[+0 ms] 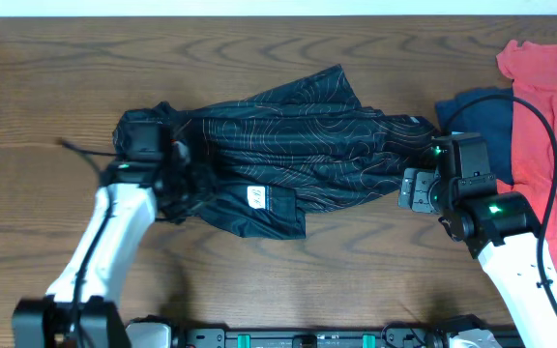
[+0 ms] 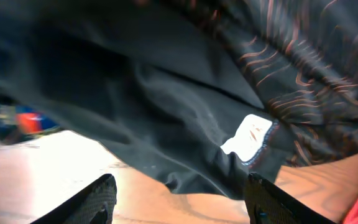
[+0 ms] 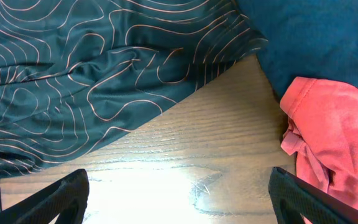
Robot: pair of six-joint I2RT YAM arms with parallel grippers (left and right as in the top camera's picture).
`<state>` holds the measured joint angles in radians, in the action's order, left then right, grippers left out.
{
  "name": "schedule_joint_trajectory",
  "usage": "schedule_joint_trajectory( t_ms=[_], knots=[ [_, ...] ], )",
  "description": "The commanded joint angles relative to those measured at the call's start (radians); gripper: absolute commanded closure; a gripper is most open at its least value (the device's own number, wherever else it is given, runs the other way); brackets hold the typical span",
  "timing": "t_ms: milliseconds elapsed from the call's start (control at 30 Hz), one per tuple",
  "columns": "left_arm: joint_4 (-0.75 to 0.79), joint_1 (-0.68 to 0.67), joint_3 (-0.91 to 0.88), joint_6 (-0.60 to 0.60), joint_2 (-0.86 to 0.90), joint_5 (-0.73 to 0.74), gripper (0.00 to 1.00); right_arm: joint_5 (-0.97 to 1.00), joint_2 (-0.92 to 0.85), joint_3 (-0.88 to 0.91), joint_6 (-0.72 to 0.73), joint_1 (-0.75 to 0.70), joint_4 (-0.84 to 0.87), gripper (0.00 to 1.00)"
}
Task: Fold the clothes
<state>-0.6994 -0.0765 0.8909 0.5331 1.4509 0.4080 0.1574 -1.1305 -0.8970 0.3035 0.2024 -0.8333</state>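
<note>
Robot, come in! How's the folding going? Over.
Left gripper open, right gripper open. Jersey rumpled, not folded. Navy garment, red T-shirt at its right end.

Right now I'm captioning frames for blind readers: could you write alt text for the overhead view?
A black contour-patterned jersey lies crumpled across the middle of a wooden table. The left gripper sits over its left end and the right gripper by its right end. A navy-blue garment and a coral-red T-shirt lie at the table's right edge.

The jersey (image 1: 298,135) is black with orange-white contour lines, the T-shirt (image 1: 540,63) coral-red, the garment (image 1: 472,106) navy, the table (image 1: 46,77) brown.
</note>
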Motion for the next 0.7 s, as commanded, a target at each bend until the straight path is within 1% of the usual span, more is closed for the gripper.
schedule_joint_trajectory(
  t_ms=[0, 133, 233, 300, 367, 400, 433, 500, 567, 600, 667],
  knots=[
    [0.023, -0.051, -0.015, 0.156, 0.077, -0.061, 0.33, 0.011, -0.003, -0.008, -0.013, -0.008, -0.002, 0.09],
    [0.066, -0.074, -0.015, 0.262, 0.166, -0.062, 0.32, 0.011, -0.003, -0.008, -0.013, -0.008, 0.0, 0.09],
    [0.122, -0.074, -0.015, 0.285, 0.22, -0.061, 0.34, 0.011, -0.003, -0.008, -0.013, -0.008, -0.002, 0.09],
    [0.131, -0.074, -0.015, 0.287, 0.237, -0.059, 0.48, 0.011, -0.003, -0.008, -0.013, -0.008, -0.003, 0.09],
    [0.129, -0.074, -0.015, 0.286, 0.238, -0.058, 0.78, 0.011, -0.005, -0.008, -0.013, -0.008, -0.005, 0.09],
    [0.127, -0.074, -0.015, 0.278, 0.234, -0.058, 0.9, 0.011, -0.005, -0.008, -0.013, -0.008, -0.005, 0.09],
    [0.126, -0.072, -0.015, 0.268, 0.229, -0.06, 0.94, 0.011, -0.006, -0.007, -0.013, -0.008, -0.005, 0.09],
    [0.111, -0.069, -0.015, 0.255, 0.217, -0.059, 0.94, 0.011, -0.007, -0.007, -0.013, -0.008, -0.005, 0.09],
    [0.063, -0.068, -0.014, 0.229, 0.196, -0.058, 0.94, 0.012, -0.007, -0.007, -0.014, -0.008, -0.006, 0.09],
    [0.025, -0.068, -0.015, 0.211, 0.18, -0.058, 0.94, 0.012, -0.007, -0.007, -0.023, -0.008, -0.007, 0.09],
    [-0.103, -0.068, -0.015, 0.144, 0.135, -0.061, 0.94, 0.012, -0.008, -0.007, -0.031, -0.008, -0.009, 0.09]
  ],
)
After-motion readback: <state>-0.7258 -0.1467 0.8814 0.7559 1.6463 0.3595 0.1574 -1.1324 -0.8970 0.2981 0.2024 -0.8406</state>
